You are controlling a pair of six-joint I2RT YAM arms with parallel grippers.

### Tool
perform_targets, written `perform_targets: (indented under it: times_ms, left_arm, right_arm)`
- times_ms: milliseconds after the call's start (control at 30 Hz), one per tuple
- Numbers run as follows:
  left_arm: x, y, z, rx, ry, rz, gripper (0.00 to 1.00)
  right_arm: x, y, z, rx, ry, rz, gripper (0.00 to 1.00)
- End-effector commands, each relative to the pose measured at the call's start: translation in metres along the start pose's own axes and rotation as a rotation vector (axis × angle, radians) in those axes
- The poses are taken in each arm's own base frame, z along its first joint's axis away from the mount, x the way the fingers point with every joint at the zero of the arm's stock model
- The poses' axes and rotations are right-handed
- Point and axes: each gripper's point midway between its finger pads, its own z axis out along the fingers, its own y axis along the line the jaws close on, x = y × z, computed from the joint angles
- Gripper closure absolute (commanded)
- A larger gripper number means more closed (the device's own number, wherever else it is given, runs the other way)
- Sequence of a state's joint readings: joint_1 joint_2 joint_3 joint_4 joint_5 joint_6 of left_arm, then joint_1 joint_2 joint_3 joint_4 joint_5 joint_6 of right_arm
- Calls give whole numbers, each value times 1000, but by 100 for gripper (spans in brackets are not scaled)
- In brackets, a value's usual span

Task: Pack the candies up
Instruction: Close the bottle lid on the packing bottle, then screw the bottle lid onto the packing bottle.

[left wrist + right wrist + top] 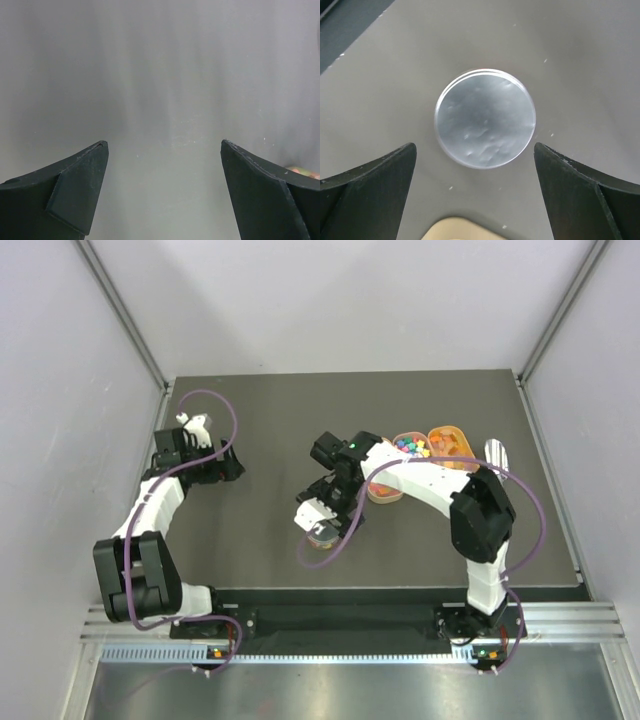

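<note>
Over mid bench (pixel 580 60), right claw (pixel 475 150) hung open above round silver-grey lid (pixel 485 118); left claw (pixel 164 142) open. Pinching might skid lid.

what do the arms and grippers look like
Both the left arm and right arm have white links and black joint housings. A purple cable loops along each. A small green light shows near the right wrist. The left gripper and right gripper have matte black, wedge-shaped fingers.
</note>
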State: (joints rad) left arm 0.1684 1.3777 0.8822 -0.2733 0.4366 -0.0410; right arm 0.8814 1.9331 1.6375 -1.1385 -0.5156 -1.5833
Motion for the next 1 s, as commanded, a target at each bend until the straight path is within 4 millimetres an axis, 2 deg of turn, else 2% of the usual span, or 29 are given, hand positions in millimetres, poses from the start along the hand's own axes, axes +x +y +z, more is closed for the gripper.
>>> perform_targets:
  times_ms: [0,33,67,100,133,167,233,267,300,400,533,667,700,833,967]
  left_arm:
    - [-21,-22,-22,80,-76,135,3]
    - [-19,-22,-25,82,-79,211,6]
    - [-19,-22,-33,78,-90,264,15]
    - [-4,-22,-34,92,-50,300,24]
    - [1,-22,-40,100,-46,421,45]
    - [6,-21,-41,104,-36,472,98]
    - [27,-23,-48,145,-2,585,100]
    - [34,-26,-50,174,9,631,100]
    - [46,-29,-52,207,27,655,100]
    - [63,-39,-57,281,34,713,100]
    - [77,-45,-61,331,54,728,100]
    - [90,-48,-62,359,61,739,100]
    - [91,-48,-61,363,48,743,100]
    - [75,-51,-59,329,-44,752,100]
    - [63,-54,-61,328,-72,742,100]
  right_arm:
    - [1,17,-26,17,21,74,0]
    - [7,16,-35,43,21,115,0]
    - [8,12,-42,67,13,143,7]
    - [5,9,-46,91,-22,198,13]
    - [5,5,-52,113,-37,225,23]
    - [-2,-1,-56,134,-66,235,52]
    - [-14,-9,-56,154,-109,267,93]
    - [-20,-14,-55,173,-132,288,100]
    - [-25,-28,-54,223,-153,302,100]
    - [-39,-32,-39,210,-166,263,100]
    - [-49,-25,-14,140,-170,236,100]
    - [-48,-11,12,74,-157,231,100]
    - [-45,-8,18,55,-148,239,100]
    - [-20,1,44,-10,-102,336,100]
    - [-10,-3,43,25,-91,339,100]
